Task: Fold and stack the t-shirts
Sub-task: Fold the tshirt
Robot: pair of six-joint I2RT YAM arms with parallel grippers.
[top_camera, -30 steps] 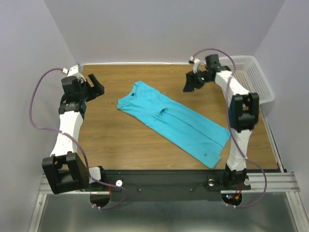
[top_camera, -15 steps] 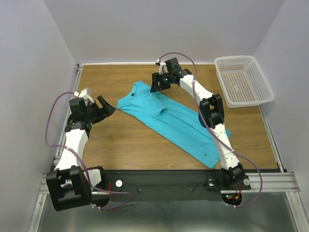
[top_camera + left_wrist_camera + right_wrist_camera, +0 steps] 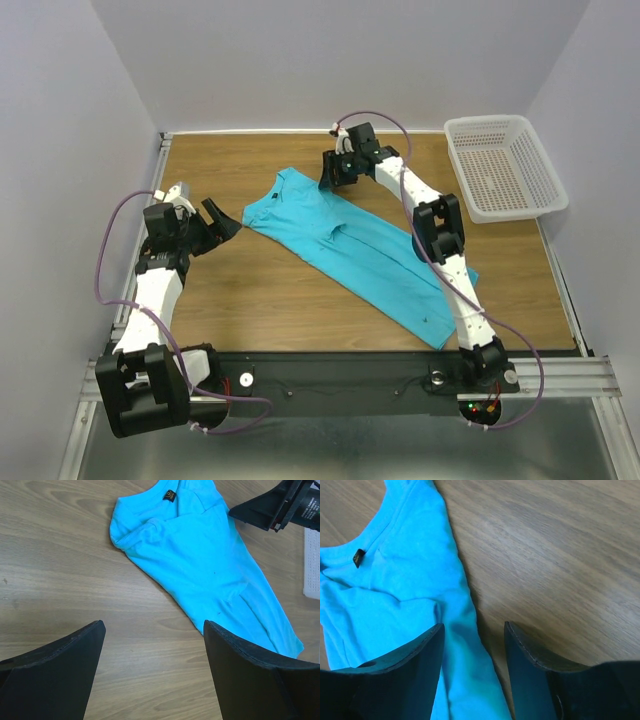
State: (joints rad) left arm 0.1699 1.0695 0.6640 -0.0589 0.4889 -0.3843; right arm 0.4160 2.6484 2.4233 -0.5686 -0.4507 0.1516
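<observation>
Wooden bench (image 3: 260, 300) bears a flattened turquoise t-shirt (image 3: 365, 255), left pincer (image 3: 222, 220) spread wide near its collar end, right pincer (image 3: 333, 172) parted above its edge.

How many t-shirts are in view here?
1. The turquoise t-shirt lies diagonally across the middle of the table, collar toward the far left. The white basket at far right shows none.

My right wrist view crops the plain turquoise-blue cotton t-shirt (image 3: 410, 585) at its left edge, the dark neck label (image 3: 358, 557) unreadable.
</observation>
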